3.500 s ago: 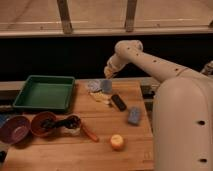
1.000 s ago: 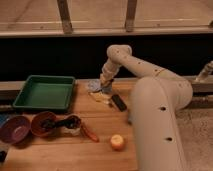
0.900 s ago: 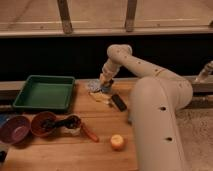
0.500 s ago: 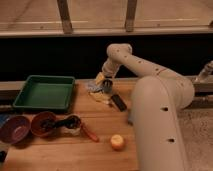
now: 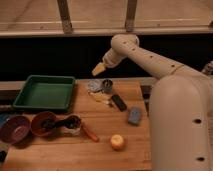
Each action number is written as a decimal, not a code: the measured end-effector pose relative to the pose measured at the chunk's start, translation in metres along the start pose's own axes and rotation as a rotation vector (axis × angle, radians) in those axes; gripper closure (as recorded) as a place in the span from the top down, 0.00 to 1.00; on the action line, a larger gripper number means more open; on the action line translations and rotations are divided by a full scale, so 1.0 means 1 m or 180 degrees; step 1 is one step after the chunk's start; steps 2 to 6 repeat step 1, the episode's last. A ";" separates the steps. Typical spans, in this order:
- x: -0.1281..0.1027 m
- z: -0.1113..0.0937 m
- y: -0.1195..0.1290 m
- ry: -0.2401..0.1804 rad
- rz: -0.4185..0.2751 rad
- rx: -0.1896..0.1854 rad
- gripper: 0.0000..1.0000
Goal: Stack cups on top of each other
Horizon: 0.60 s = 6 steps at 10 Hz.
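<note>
1. The surface (image 5: 102, 159) is a table top of light wooden planks, and the grain runs from front to back.
2. Behind it there is a wide dark band (image 5: 45, 55), almost black, with no detail to see.
3. Above the band runs a pale horizontal rail (image 5: 60, 33).
4. Two grey upright posts (image 5: 64, 15) (image 5: 131, 14) rise from the rail, in front of a pale beige wall.
5. The light is warm and rather dim.
6. The hand (image 5: 98, 69) hangs before the dark band, above the far edge of the surface.

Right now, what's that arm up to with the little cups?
Gripper above the table's far edge, over the cups. Blue-grey cup and silvery cup side by side, unstacked. Black bar lies just beside them.
</note>
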 end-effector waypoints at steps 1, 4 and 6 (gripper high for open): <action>-0.002 -0.004 0.001 -0.0036 -0.0006 -0.0002 0.80; -0.002 -0.004 0.001 -0.0036 -0.0006 -0.0002 0.80; -0.002 -0.004 0.001 -0.0036 -0.0006 -0.0002 0.80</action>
